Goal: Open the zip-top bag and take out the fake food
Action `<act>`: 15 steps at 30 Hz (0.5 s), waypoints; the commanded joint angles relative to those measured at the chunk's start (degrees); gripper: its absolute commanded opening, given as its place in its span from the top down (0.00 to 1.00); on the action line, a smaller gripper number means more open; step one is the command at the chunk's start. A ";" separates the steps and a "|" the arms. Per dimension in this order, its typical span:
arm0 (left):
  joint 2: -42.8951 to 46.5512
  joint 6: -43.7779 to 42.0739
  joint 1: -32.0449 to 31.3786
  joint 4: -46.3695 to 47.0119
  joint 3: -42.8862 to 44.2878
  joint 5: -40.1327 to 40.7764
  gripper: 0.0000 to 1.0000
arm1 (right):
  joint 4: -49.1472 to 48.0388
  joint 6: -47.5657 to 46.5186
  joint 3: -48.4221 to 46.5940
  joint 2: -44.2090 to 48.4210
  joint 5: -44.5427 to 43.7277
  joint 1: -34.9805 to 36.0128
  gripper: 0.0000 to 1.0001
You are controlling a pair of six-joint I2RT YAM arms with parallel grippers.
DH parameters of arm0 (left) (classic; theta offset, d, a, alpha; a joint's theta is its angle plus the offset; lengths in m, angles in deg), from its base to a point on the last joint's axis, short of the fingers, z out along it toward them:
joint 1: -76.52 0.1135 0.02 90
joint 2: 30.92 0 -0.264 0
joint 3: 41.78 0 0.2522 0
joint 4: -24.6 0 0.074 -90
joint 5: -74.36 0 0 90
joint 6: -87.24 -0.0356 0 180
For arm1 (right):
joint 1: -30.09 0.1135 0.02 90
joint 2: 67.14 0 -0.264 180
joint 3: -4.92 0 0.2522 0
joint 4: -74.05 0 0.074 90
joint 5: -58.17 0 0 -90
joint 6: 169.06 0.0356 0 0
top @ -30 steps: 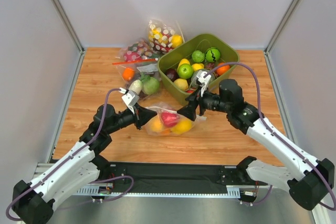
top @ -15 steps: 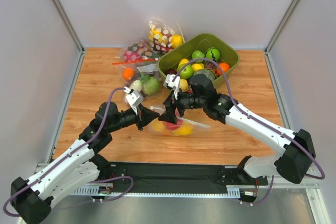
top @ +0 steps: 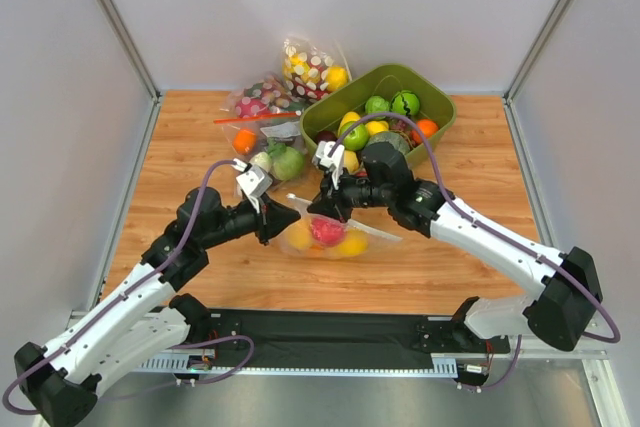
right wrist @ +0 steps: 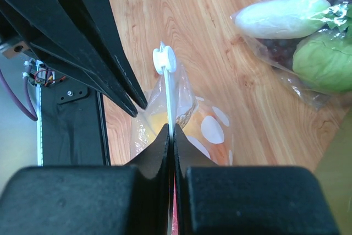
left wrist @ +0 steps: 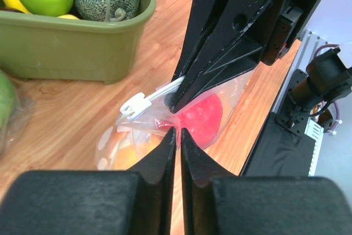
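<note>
The zip-top bag, clear with white dots, lies on the wooden table between my two arms. Inside it the fake food shows as a red fruit, a yellow one and an orange one. My right gripper is shut on the bag's pale zip strip, just behind the white slider. My left gripper pinches the bag's film at its left end, jaws almost together. In the left wrist view the red fruit lies right beyond my left gripper.
A green bin holding several fruits stands behind the bag, its wall close in the left wrist view. A bag of white and green vegetables and two more filled bags lie at the back.
My right gripper swung left from the bag's right side onto the zip strip and shut on it. The left gripper stayed at the bag's left end, and the bag's top edge rose slightly.
</note>
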 commanded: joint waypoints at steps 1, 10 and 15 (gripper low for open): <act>1.35 -0.66 -0.34 -3.17 3.47 0.61 0.84 | -3.78 0.94 1.34 3.18 -0.62 -0.73 1.00; 5.48 -0.93 -0.34 -6.87 2.95 3.86 0.36 | -12.39 7.89 5.83 5.74 8.43 -4.33 1.00; 3.20 -0.05 -0.34 -3.37 2.42 3.43 0.30 | -16.06 10.61 6.18 6.27 12.30 -4.69 1.00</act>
